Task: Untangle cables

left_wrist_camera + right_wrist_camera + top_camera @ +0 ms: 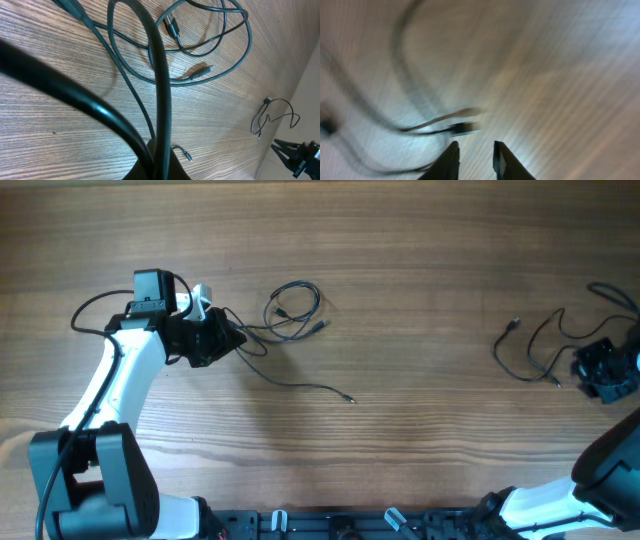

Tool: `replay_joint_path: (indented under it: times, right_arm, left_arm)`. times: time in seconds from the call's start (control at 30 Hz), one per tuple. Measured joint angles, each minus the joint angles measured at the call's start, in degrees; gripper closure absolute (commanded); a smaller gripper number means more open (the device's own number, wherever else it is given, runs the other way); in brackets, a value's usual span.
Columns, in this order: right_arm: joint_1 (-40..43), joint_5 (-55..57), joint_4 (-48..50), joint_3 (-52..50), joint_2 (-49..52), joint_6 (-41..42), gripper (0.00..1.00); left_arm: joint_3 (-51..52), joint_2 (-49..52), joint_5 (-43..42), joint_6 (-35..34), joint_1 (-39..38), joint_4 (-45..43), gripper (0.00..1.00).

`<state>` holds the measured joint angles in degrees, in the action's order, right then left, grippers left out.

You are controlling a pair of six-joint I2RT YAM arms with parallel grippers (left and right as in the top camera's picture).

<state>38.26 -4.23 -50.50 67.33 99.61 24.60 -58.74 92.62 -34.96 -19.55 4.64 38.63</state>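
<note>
A dark cable [294, 311] lies left of centre in a loose coil, with a thin tail ending in a plug [350, 398]. My left gripper [214, 340] is shut on strands of this cable at its left end. In the left wrist view the strands run up from the jaws [162, 161] to the coil [210, 47]. A second dark cable [536, 346] lies at the far right. My right gripper [604, 372] is open beside it. In the blurred right wrist view, a cable plug [466, 128] lies just beyond the open fingertips [475, 148].
The table is bare wood [420, 260]. A white object [199, 300] sits by the left arm's wrist. The second cable [272, 116] and the right gripper [299, 156] show far off in the left wrist view.
</note>
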Motion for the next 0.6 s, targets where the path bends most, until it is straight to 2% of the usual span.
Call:
replay_joint_path:
  times: [0.07, 0.23, 0.33, 0.43, 0.53, 0.6]
  right_arm:
    - [-1.11, -4.07, 0.46, 0.0, 0.0, -2.12, 0.62]
    - [-3.76, -7.34, 8.41, -0.94, 0.0, -3.89, 0.68]
    - [-4.24, -9.6, 21.4, -0.96, 0.02, -2.97, 0.63]
    - [-4.26, -10.8, 27.61, 0.48, 0.02, -0.42, 0.61]
    - [-4.26, -11.93, 29.09, 1.7, 0.02, 2.62, 0.55]
    - [-4.33, -17.14, 27.1, 1.79, 0.02, 0.42, 0.5]
  left_arm:
    - [0.0, 0.0, 0.0, 0.0, 0.0, 0.02, 0.96]
    - [0.0, 0.0, 0.0, 0.0, 0.0, 0.2, 0.96]
    - [0.0, -0.02, 0.02, 0.0, 0.0, 0.72, 0.96]
    - [0.0, -0.02, 0.02, 0.0, 0.0, 1.53, 0.96]
    - [0.0, -0.04, 0.0, 0.0, 0.0, 1.9, 0.96]
    - [0.0, -0.04, 0.02, 0.0, 0.0, 1.95, 0.96]
